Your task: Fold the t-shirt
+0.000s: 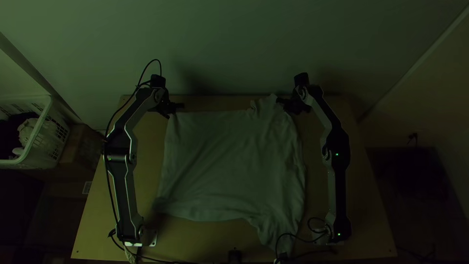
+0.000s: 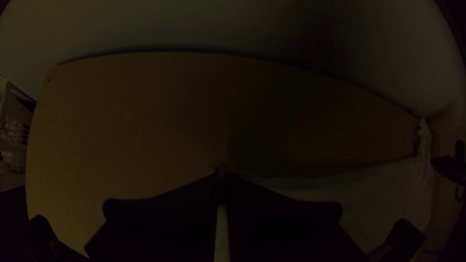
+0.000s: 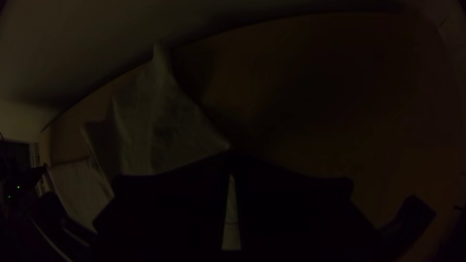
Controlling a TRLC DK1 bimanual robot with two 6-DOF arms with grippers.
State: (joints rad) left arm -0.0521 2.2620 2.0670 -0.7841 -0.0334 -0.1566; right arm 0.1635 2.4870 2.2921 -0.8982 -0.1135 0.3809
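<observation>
The t-shirt (image 1: 224, 161) lies mostly spread across the middle of the bench (image 1: 361, 230), its right side rumpled. One sleeve reaches up to the far edge — the other trails toward the near edge, just beside the right arm's base (image 1: 322, 238). Near the far edge, the left gripper (image 1: 173, 112) has its jaws clenched on the shirt's far left corner. The right gripper (image 1: 286, 106), also by the far edge, has its jaws pinching cloth beside the far sleeve. A white basket (image 1: 39, 129) stands beyond the bench's left edge — cloth inside.
</observation>
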